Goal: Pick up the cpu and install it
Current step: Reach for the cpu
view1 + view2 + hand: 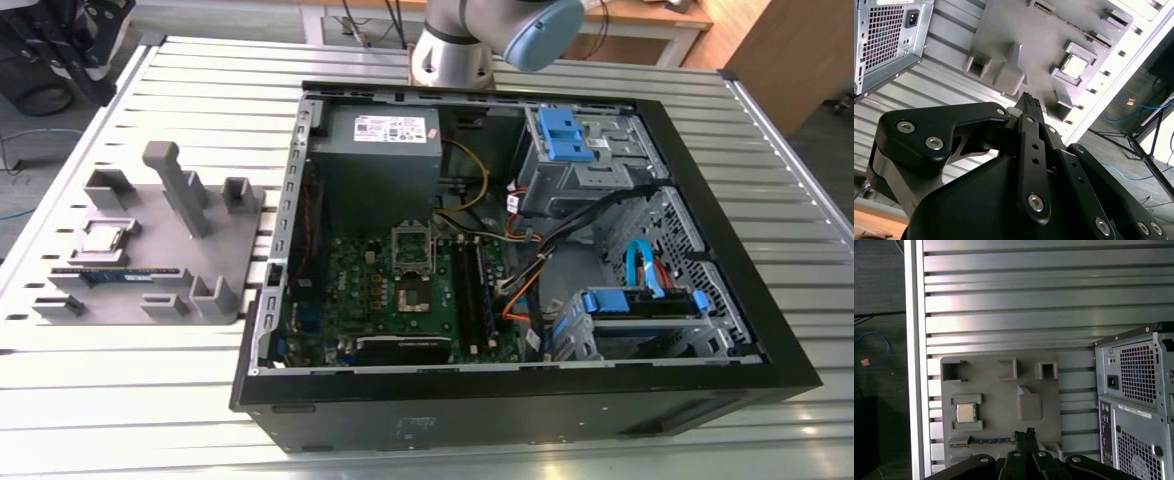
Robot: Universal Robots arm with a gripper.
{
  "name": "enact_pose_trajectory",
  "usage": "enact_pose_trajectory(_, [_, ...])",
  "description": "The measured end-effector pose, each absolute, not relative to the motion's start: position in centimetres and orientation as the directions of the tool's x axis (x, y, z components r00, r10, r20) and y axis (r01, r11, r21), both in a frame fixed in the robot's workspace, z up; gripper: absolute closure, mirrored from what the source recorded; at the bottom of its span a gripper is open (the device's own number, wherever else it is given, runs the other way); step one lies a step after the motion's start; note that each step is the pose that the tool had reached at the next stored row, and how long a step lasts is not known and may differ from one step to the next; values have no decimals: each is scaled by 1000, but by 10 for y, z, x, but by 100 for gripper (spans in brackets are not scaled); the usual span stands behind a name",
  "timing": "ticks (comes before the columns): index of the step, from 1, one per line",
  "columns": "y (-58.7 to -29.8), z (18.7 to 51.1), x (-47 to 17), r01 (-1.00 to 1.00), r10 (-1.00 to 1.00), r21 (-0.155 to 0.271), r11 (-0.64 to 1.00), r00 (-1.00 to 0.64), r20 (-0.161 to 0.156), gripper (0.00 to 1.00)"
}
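While cpu (966, 413) lay flat in grey tray (999, 395), silver top up, sides parallel to tray edges, gripper (1026, 432) hung apart, closed, empty.

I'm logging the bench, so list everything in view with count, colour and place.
slatted metal table: one, silver, under everything
open computer case: one, black, on the table
circuit motherboard: one, green, inside the case
plastic drive brackets: two, blue, inside the case
moulded fixture plate: one, grey, exterior view's left of the case
flat square metal-topped cpu: one, silver-grey, in a pocket of the plate
long narrow memory stick: one, green-blue, on the plate beside the cpu
robot arm: one, grey-blue, beyond the case's far edge
gripper: one, black, jaws shut, empty, off the plate
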State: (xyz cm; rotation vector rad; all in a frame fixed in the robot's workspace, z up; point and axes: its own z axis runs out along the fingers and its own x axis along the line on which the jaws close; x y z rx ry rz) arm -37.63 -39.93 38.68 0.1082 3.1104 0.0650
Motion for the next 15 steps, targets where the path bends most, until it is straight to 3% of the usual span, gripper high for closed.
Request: enact_pose_trajectory(15, [-400, 381, -389, 69, 70, 43, 997, -997, -27, 89])
